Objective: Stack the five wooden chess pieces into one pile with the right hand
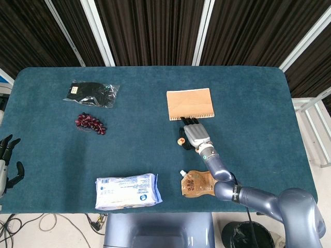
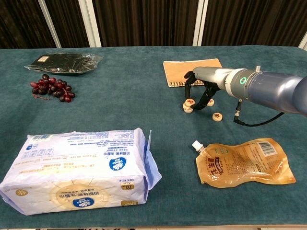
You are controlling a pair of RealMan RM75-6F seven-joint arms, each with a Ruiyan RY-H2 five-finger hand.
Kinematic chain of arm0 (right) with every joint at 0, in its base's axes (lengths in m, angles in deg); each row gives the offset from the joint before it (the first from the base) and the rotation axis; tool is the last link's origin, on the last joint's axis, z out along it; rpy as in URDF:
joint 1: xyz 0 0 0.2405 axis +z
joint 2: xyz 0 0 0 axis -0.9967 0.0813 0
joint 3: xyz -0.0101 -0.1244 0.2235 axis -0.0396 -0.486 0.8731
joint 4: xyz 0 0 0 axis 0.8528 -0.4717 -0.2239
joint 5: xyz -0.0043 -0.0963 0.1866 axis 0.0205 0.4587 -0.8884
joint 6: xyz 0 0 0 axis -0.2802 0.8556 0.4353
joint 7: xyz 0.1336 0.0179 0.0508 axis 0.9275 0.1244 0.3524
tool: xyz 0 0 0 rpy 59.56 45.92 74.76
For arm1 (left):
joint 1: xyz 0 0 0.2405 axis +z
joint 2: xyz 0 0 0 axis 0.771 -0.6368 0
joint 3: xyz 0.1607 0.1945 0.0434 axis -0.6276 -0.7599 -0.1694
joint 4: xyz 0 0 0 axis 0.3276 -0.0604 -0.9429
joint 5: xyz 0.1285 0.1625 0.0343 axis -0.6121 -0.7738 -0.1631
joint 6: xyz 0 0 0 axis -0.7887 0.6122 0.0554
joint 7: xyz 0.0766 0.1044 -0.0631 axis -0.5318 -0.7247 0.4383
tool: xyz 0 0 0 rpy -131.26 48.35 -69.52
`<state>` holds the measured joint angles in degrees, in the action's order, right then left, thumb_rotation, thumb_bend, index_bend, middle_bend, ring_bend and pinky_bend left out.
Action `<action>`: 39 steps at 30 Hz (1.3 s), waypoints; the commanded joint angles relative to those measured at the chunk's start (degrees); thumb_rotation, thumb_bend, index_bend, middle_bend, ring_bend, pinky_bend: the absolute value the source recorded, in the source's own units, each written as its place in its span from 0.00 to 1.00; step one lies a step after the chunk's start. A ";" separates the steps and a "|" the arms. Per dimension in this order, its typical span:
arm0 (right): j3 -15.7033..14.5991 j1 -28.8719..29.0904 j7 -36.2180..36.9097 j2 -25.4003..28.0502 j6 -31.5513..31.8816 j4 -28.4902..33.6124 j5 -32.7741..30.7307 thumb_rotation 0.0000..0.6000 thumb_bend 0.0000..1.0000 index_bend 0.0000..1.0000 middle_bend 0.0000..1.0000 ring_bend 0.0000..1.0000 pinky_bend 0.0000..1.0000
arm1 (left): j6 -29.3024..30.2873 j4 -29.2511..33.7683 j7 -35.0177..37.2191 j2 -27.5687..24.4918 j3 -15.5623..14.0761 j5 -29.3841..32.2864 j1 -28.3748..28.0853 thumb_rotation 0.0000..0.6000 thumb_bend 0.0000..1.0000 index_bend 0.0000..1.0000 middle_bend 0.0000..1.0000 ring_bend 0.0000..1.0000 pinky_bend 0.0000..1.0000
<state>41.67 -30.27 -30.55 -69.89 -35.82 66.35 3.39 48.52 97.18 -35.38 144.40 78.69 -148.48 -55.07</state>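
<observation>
My right hand (image 2: 205, 85) arches over the wooden chess pieces just in front of the notebook. Its fingertips (image 2: 203, 102) pinch a tilted round piece with a red mark (image 2: 190, 101), which rests on another piece (image 2: 186, 109) beneath it. A further piece (image 2: 210, 101) lies half hidden behind the fingers, and one more (image 2: 217, 116) lies alone to the right front. In the head view the right hand (image 1: 196, 135) covers most of them; only the marked piece (image 1: 181, 140) shows at its left. My left hand (image 1: 7, 161) hangs off the table's left edge, fingers apart and empty.
A tan spiral notebook (image 2: 188, 71) lies right behind the hand. An orange spouted pouch (image 2: 244, 162) is at the front right, a large wipes pack (image 2: 79, 168) at the front left. Dark grapes (image 2: 52, 87) and a black packet (image 2: 62, 62) sit far left.
</observation>
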 commanded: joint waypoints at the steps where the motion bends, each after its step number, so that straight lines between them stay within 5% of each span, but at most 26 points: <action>1: -0.06 0.05 -0.03 -0.04 -0.02 -0.03 -0.04 1.00 0.40 0.52 0.00 0.00 0.00 | -0.02 0.02 -0.01 0.00 -0.02 -0.01 -0.01 1.00 0.62 0.14 0.00 0.00 0.00; 39: -0.59 0.77 -0.87 0.32 0.19 0.97 -1.33 1.00 0.41 0.44 0.00 0.00 0.00 | -0.07 -0.01 -0.02 -0.01 -0.02 0.02 -0.02 1.00 0.62 0.14 0.00 0.00 0.00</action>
<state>41.08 -29.51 -31.41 -69.58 -35.63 67.33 2.06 48.44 97.17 -35.40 144.39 78.67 -148.46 -55.09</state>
